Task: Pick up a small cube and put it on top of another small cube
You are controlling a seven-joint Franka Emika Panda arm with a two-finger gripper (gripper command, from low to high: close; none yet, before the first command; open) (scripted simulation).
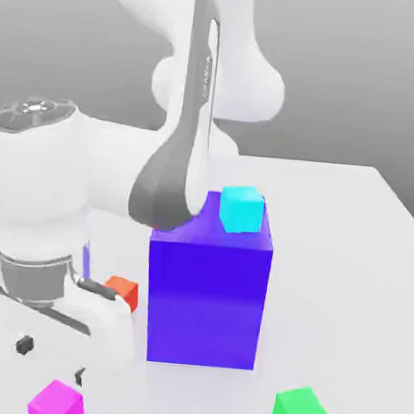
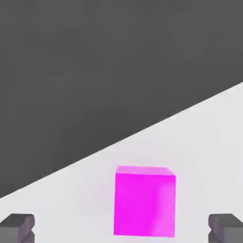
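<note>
While the claw (image 2: 121, 228) hangs spread wide, a magenta cube (image 2: 144, 201) sits below its fingertips (image 2: 18, 227). A cyan cube (image 1: 242, 208) rests atop the big blue block (image 1: 208, 290). No writing is legible.

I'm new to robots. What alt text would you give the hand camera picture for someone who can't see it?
A magenta cube sits on a pale table, a little right of the midpoint between the two dark fingertips of the open end effector, which are well apart from it on either side. Beyond the table edge is plain dark grey background.
</note>
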